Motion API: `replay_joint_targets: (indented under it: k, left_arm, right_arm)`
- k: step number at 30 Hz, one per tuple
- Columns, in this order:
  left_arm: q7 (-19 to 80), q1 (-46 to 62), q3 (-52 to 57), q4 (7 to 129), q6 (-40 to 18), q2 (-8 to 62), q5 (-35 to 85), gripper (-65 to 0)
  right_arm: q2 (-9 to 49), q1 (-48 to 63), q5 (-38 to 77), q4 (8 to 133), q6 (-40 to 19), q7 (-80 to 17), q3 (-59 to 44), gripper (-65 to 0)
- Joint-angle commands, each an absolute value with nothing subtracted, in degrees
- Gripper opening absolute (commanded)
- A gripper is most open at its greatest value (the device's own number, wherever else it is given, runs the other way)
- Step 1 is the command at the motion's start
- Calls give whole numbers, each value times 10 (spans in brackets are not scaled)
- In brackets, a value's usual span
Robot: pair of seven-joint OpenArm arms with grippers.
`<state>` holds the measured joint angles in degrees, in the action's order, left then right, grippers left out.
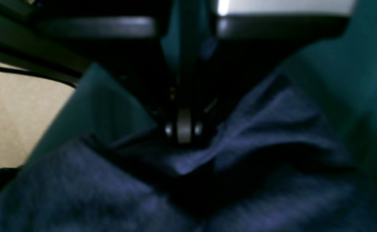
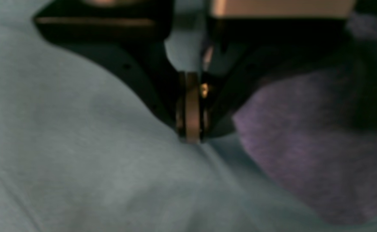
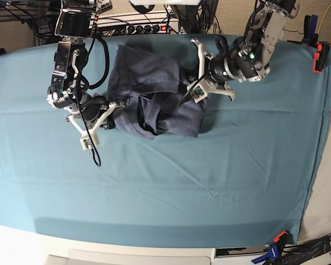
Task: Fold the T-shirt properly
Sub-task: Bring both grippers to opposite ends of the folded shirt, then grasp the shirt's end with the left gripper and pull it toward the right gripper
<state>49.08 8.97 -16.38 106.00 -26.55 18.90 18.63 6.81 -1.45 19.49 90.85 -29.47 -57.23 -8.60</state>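
Right gripper [image 3: 111, 112] at the left of the base view, jaws closed, tips at the left edge of the T-shirt [image 3: 154, 91]; whether cloth is pinched, cannot tell. T-shirt bunched and rumpled on the teal table cover [image 3: 171, 182], toward the far edge. Left gripper [image 3: 183, 98] on the shirt's right side, closed on a raised fold.

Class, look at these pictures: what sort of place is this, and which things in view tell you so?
Probably a robotics lab bench: a smooth teal cloth covering the table, clamped at its edges; two robot arms bent over a crumpled slate-blue knit T-shirt; and a power strip with cables behind.
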Motion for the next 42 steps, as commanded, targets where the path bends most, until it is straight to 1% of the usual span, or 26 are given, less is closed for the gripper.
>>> replay_joint_targets:
  k: [1,5,9,15,17,19,21,23,27,31,38,42]
  left_arm:
    - [480,77,-161,1068,-263,191,190,-650]
    - [479,51,-161,1067,-263,191,190,-650]
    - [479,9,-161,1067,-261,195,191,-650]
    - [476,-53,-161,1067,-249,229,192,-650]
    - [487,-57,-161,1067,-227,248,192,-650]
    - [517,-55,-161,1067,-201,268,197,-650]
    - [545,-45,-160,1068,-188,291,215,-650]
    - [552,-25,-155,1068,-188,312,237,-650]
    - [570,24,-134,1070,-189,332,284,-650]
    - [575,79,-116,1085,-189,332,292,-650]
    - [561,159,-115,1117,-191,330,293,-650]
    - [537,191,-115,1117,-198,298,292,-650]
  right_arm:
    - [73,-25,214,918,-302,-573,-87,-650]
    - [73,-25,258,918,-317,-603,-87,-650]
    - [73,-25,288,918,-317,-627,-87,-650]
    - [73,-25,304,918,-317,-650,-87,-650]
    - [73,-25,304,918,-318,-649,-87,-650]
    - [73,-25,303,918,-318,-649,-87,-650]
    - [73,-25,303,918,-318,-647,-87,-650]
    - [73,-25,302,918,-319,-646,-87,-650]
    - [73,-25,300,918,-319,-645,-87,-650]
    - [73,-25,299,918,-319,-645,-87,-650]
    - [73,-25,300,918,-319,-644,-87,-650]
    - [73,-25,300,918,-319,-640,-87,-650]
